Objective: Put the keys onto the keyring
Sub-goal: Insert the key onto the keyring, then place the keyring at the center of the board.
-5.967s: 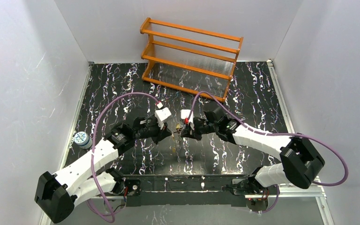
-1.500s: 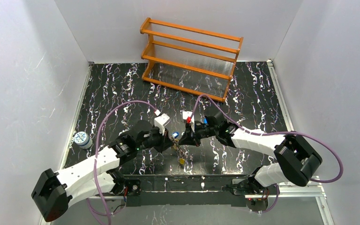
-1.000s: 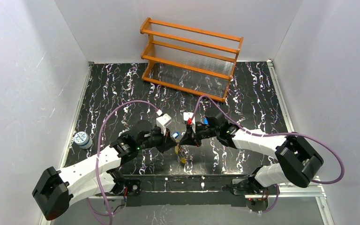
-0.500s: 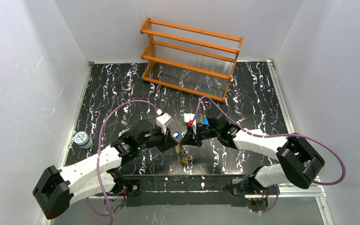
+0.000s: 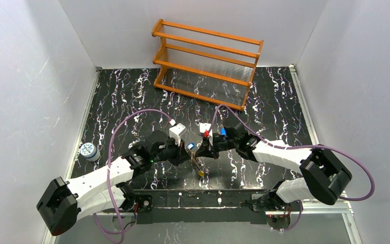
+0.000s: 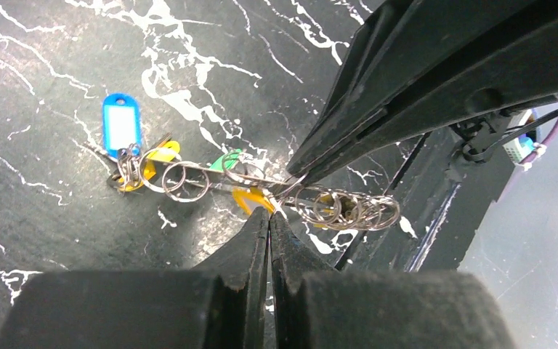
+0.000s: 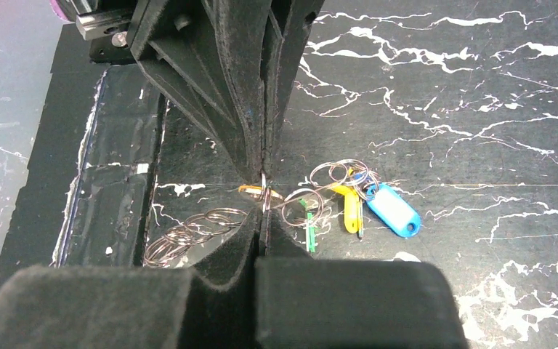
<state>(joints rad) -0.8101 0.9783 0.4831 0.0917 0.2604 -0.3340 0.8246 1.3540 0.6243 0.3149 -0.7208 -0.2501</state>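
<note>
Left gripper [image 5: 187, 152] and right gripper [image 5: 200, 151] met tip to tip, jaws of both pressed together. Each pinched the thin keyring [image 7: 264, 190] from opposite sides. The keys [image 7: 350, 206], with yellow, green and orange heads, and a blue tag [image 7: 394, 209] trailed off one side. A chain of loose rings [image 7: 189, 234] hung off the other, by the near edge of the table [image 5: 132, 96]. Wooden rack [image 5: 205, 63] at the far edge and patterned disc [image 5: 87, 149] at the left edge stood well apart, with open marbled top between them and the grippers.
</note>
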